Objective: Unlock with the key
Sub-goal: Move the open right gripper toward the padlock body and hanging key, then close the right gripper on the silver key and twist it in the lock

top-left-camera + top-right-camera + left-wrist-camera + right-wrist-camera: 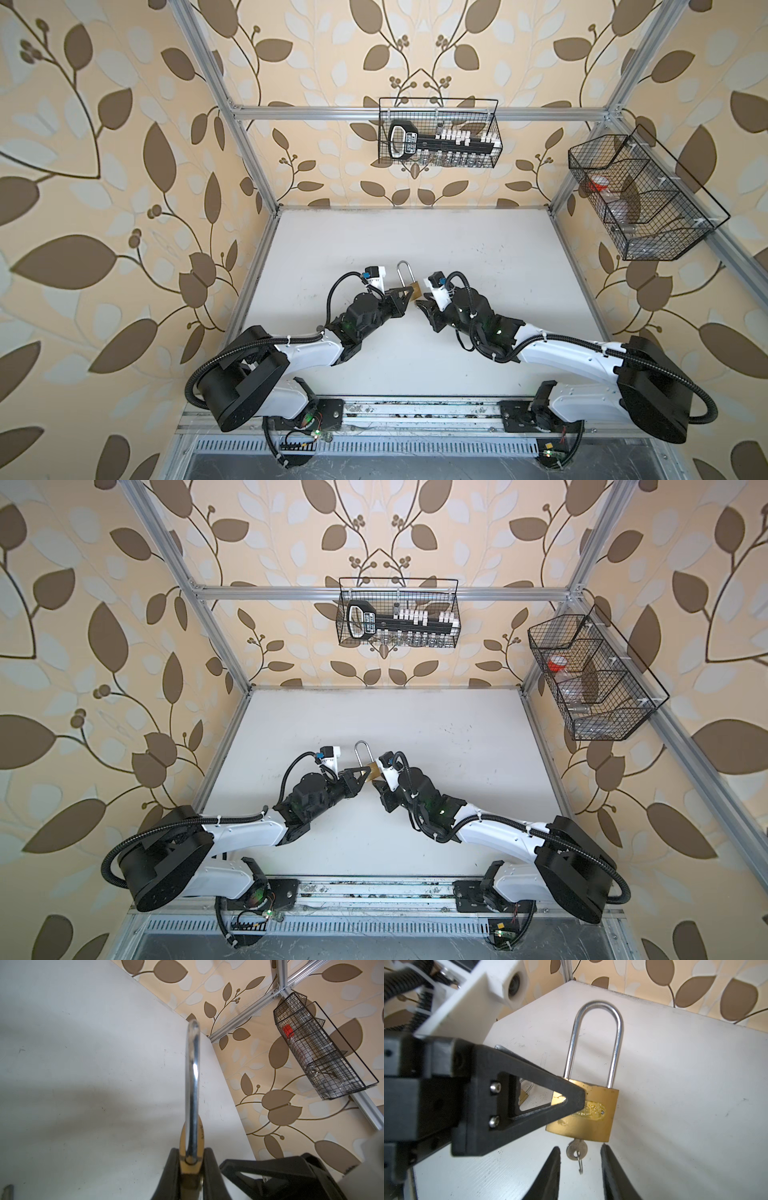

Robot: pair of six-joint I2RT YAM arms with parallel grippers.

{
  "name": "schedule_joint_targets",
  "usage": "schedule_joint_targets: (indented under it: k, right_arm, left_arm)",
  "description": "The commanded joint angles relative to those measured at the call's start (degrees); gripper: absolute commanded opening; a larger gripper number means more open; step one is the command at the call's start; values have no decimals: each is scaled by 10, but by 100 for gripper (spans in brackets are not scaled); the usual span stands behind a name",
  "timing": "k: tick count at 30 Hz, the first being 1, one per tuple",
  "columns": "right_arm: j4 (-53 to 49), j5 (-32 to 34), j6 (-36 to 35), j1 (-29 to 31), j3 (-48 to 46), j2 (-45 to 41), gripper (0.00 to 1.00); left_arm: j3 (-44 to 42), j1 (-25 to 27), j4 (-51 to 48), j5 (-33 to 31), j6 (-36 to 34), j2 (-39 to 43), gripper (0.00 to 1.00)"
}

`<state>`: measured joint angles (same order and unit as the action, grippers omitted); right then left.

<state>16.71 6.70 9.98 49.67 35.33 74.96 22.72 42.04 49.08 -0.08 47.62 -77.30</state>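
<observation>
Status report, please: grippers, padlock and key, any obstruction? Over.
Left gripper shut on padlock. Right gripper open, jaws either side of key, not touching. Key in keyhole, shackle seated. Nothing blocks the key.

Both top views look steeply down from high overhead, sharing nearly the same sweep of the whole table [478,257]. The left wrist view sits very close to the padlock [192,1095], seeing it edge-on, facing the table's far corner. The right wrist view, equally close, faces that padlock's broad side
</observation>
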Motion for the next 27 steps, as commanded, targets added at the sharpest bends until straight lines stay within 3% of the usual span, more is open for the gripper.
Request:
schedule_joint_targets:
  k: [1,12,27]
  right_arm:
    - [-14,5,-10,8,21,13,33]
    - [-29,24,-11,16,50,56,28]
    - [-25,56,-10,22,47,52,25]
  left_arm:
    - [10,5,101,-26,1,29,0]
    - [5,6,107,-30,5,31,0]
    - [11,11,112,-27,5,13,0]
